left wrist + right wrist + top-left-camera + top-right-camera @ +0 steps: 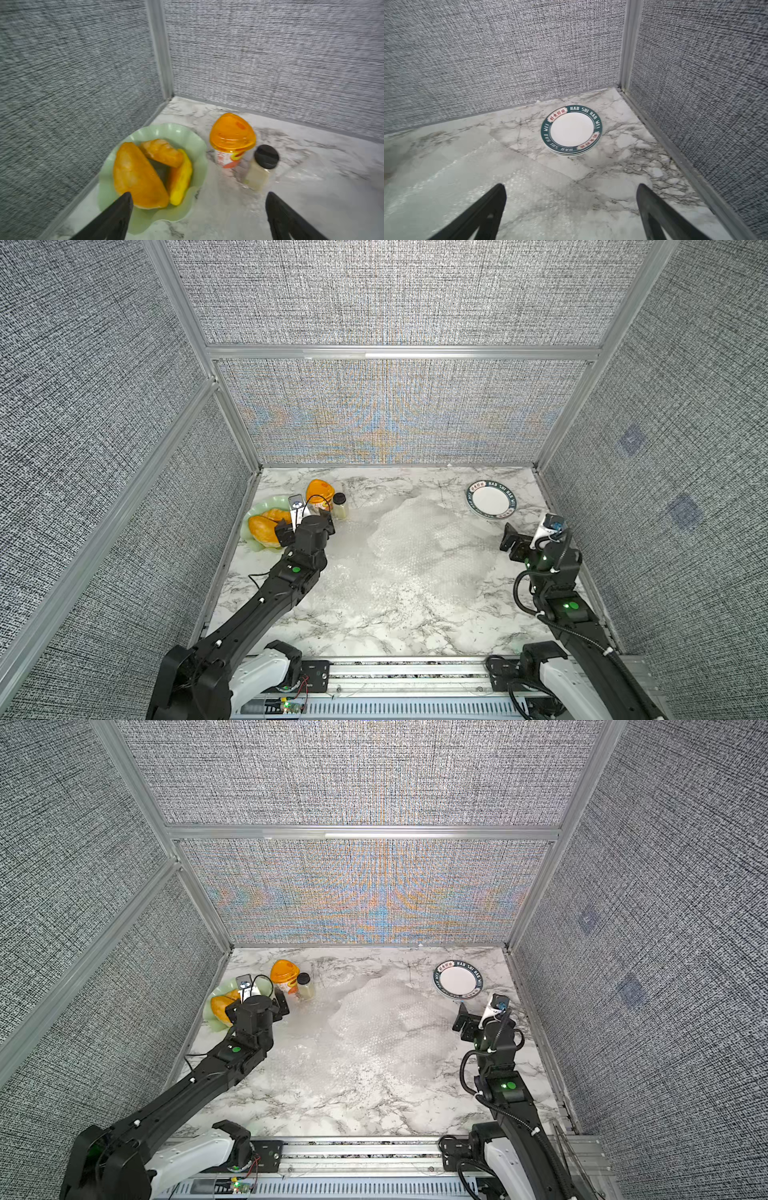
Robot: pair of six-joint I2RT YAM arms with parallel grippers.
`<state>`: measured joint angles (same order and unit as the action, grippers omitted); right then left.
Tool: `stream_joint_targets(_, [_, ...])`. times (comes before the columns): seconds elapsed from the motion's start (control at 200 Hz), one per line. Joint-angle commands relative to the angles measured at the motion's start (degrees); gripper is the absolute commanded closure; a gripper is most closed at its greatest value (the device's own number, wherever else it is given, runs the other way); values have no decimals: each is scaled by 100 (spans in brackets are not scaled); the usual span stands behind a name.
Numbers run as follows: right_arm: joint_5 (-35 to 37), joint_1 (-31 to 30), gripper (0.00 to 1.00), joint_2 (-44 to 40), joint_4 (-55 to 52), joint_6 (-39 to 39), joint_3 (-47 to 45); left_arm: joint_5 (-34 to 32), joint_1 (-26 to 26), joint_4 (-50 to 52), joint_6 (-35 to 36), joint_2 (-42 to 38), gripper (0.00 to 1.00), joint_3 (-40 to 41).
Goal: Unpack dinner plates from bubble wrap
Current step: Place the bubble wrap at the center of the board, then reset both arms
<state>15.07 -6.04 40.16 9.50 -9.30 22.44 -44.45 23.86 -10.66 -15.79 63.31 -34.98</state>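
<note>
Left claw [198, 195] is spread wide and empty beside the wavy green dish [166, 128]. The right claw [571, 187] is equally spread and empty, pointing toward the dinner plates [572, 129]. These lie flat, face up, stacked in the table's [374, 626] far right corner. One lettered plate is on top, with what look like two more rims beneath, their faces hidden. The bubble wrap [419, 547] lies crumpled mid-table, and its sheets cannot be counted.

You're looking at plates [491, 499] sitting stacked in the table's [374, 635] far right corner. Wrap [415, 547] is lying across the middle. Dish [272, 501] is sitting far left by the wall, holding food. Cup [320, 491] and jar [339, 506] are standing just right of it, jar nearer you. Left gripper [198, 195] is hanging above the dish's near side, right gripper [571, 187] before the plates.
</note>
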Motion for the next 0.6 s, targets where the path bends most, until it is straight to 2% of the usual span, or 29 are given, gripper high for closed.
stream_joint_targets(0.0, [263, 154, 1, 352, 1054, 359, -199, -679, -365, -1536, 622, 177, 0, 381])
stream_joint_targets(0.255, [-89, 794, 1, 1454, 2278, 102, -659, 122, -1606, -3552, 1181, 1000, 1, 1330])
stream_joint_targets(0.325, [-126, 895, 1, 1763, 2432, 59, -694, 180, -1726, -4056, 1290, 1333, 0, 1452])
stream_joint_targets(0.385, [-223, 1016, 1, 1971, 2634, -46, -756, 568, -1756, -3536, 1112, 1240, 1, 1332])
stream_joint_targets(0.475, [-238, 1118, 1, 2145, 2912, -78, -858, 1176, -1804, -4673, 1247, 1119, 1, 1933])
stream_joint_targets(0.545, [-200, 1153, 1, 2280, 3100, 66, -905, 1290, -1831, -4562, 1145, 1130, 1, 1988])
stream_joint_targets(0.595, [-189, 1187, 1, 2365, 3235, 136, -969, 1448, -1832, -4836, 1207, 1286, 4, 2127])
